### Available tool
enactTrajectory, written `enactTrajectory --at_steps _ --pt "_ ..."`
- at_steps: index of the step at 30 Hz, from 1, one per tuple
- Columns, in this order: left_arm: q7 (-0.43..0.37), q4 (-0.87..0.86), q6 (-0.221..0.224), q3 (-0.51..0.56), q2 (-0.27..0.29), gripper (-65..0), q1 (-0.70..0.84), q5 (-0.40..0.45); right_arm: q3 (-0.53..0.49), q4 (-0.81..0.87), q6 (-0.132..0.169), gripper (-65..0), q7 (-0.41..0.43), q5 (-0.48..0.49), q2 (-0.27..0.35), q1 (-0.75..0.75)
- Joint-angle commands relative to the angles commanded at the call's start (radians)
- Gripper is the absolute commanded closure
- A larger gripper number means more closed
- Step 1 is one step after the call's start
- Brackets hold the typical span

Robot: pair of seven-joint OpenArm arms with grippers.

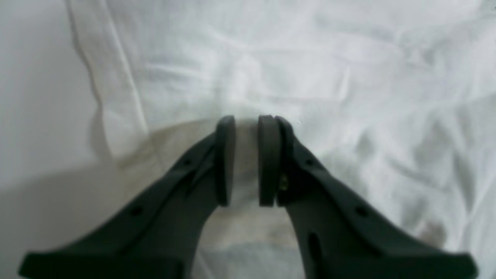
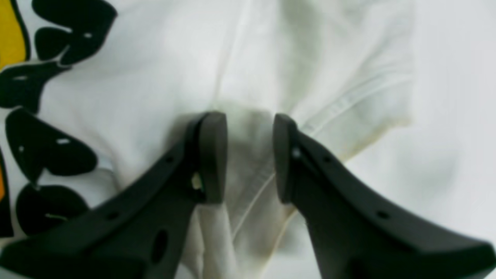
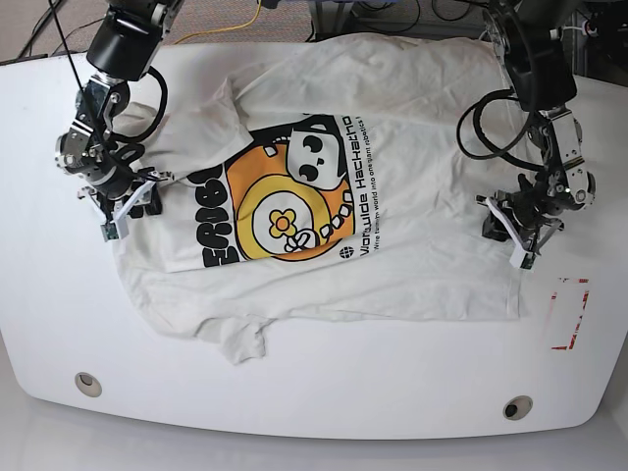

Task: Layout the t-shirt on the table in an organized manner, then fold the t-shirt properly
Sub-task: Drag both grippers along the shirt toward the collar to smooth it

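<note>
The off-white t-shirt [image 3: 412, 98] lies spread on the white table [image 3: 314, 392], its orange-and-yellow flower graphic [image 3: 285, 216] facing up. My left gripper [image 3: 512, 235] sits at the shirt's right edge in the base view. In the left wrist view, that gripper [image 1: 247, 118] is nearly shut, with nothing between its pads. My right gripper [image 3: 123, 206] is at the shirt's left edge by a sleeve. In its own view, the right gripper [image 2: 248, 116] is open over a bunched seam fold of the t-shirt [image 2: 155, 77].
A red-outlined tape mark [image 3: 569, 314] lies on the table just beyond the left gripper. Two grey grommet holes [image 3: 88, 383] [image 3: 517, 406] sit near the front edge. Bare table [image 1: 38, 97] [image 2: 457, 97] shows beside each gripper.
</note>
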Motion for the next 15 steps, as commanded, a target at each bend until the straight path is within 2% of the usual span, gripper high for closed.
enactTrajectory --at_steps 2,6,15 --pt "-0.025 -0.058 0.000 -0.002 -0.020 -10.1 -0.032 0.040 0.000 -0.081 0.000 -20.1 0.040 0.000 0.025 0.026" --pt "-0.051 -0.130 0.000 0.000 -0.041 -10.1 -0.072 0.061 0.000 -0.155 0.000 -20.1 0.087 -0.006 0.068 0.034" --pt "-0.129 -0.241 -0.003 0.061 -0.150 -10.1 -0.163 0.063 -0.029 -0.172 0.000 -20.1 0.098 -0.009 0.153 0.037"
